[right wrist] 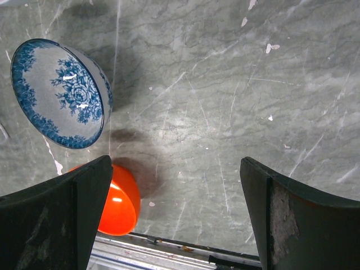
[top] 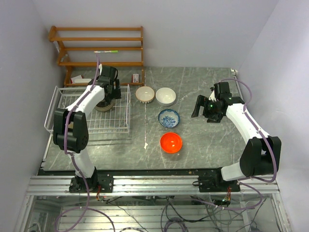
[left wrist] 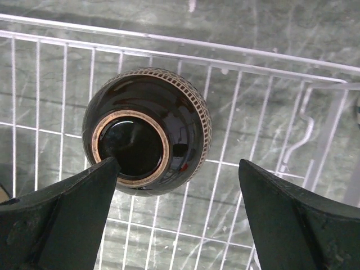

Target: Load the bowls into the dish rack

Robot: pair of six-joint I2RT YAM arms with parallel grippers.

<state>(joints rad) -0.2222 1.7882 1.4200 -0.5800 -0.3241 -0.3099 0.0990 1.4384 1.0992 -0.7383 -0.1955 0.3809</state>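
**Over the rack: back out cleanly**

Left gripper (left wrist: 179,169) gapes wide, holding nothing. The black bowl (left wrist: 146,132) lies upside down on the dish rack (top: 111,121) grid, at eleven o'clock from its fingertips. Best to rise straight up, nudging nothing. Right gripper (right wrist: 175,166), also wide and empty, hovers near the blue-and-white bowl (right wrist: 59,93).

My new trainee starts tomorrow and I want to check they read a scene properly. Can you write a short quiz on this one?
1. True or false: the black bowl lies upside down inside the dish rack.
2. How many bowls sit on the table, outside the rack?
3. Which bowl sits closest to the table's near edge? A) white B) orange-red C) blue-and-white

Key: 1 true, its foot ring faces up; 2 four; 3 B, the orange-red bowl.
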